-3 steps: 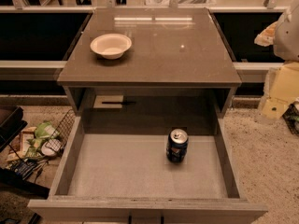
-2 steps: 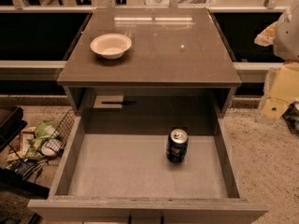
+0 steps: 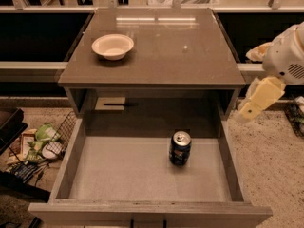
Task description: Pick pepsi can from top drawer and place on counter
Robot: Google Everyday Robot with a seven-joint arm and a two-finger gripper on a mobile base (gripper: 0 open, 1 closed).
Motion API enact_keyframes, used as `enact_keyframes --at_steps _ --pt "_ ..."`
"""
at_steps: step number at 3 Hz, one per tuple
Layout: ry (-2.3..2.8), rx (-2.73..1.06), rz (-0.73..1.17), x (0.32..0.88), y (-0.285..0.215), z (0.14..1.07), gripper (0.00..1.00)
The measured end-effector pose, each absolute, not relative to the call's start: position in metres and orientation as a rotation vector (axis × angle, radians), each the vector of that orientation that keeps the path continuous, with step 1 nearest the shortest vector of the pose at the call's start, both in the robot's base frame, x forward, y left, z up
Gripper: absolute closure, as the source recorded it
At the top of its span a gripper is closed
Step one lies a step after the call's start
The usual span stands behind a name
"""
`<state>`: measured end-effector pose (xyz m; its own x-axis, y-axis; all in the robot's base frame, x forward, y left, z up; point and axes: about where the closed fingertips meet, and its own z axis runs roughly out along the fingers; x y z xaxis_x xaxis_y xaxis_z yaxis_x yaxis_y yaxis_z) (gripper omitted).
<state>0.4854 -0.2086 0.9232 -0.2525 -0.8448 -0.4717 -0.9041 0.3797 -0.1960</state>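
The pepsi can (image 3: 180, 148) stands upright on the pale floor of the open top drawer (image 3: 66, 175), right of the middle and toward the back. The counter (image 3: 180, 56) lies above and behind the drawer. My gripper (image 3: 256, 102), pale yellow on a white arm (image 3: 287, 56), hangs at the right edge of the view. It is beside the counter's front right corner, above the drawer's right wall, and well apart from the can. It holds nothing that I can see.
A white bowl (image 3: 112, 46) sits on the counter's left side. A wire basket with packets and clutter (image 3: 40, 144) lies on the floor left of the drawer. Dark shelves flank the cabinet on both sides.
My arm and gripper have shifted a little left and down toward the drawer's right wall. The can, bowl and drawer have not moved.
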Motion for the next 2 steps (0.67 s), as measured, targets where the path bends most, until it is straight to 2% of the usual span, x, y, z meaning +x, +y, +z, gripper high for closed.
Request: enact_keyframes --at_steps 2 --pt "1.943 -1.224 0.435 0.512 -0.185 0.855 0.0"
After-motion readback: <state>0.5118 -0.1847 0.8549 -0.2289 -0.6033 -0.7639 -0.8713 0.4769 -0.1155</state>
